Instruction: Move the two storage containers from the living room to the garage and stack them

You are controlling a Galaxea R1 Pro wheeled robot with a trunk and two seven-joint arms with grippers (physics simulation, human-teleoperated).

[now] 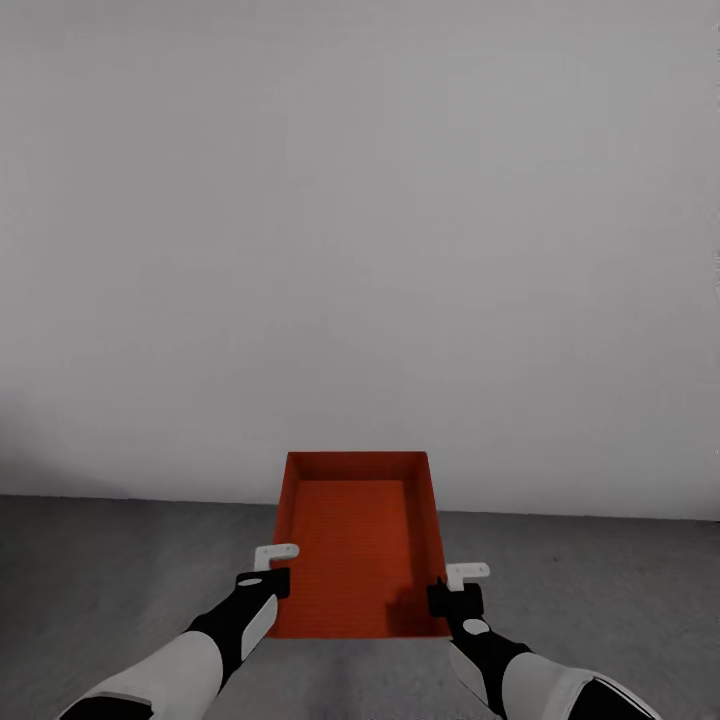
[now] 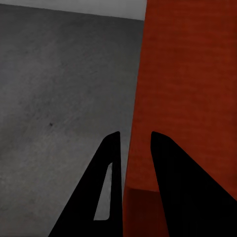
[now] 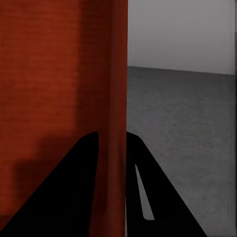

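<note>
One orange-red storage container is held level above the dark grey garage floor, its open top facing up and its ribbed bottom empty. My left gripper is shut on its left wall near the near corner. My right gripper is shut on its right wall. In the left wrist view the black fingers straddle the thin orange wall of the container. In the right wrist view the gripper pinches the container's wall the same way.
A plain pale grey wall stands close ahead and meets the floor just beyond the container. Speckled concrete floor spreads out on both sides of the box.
</note>
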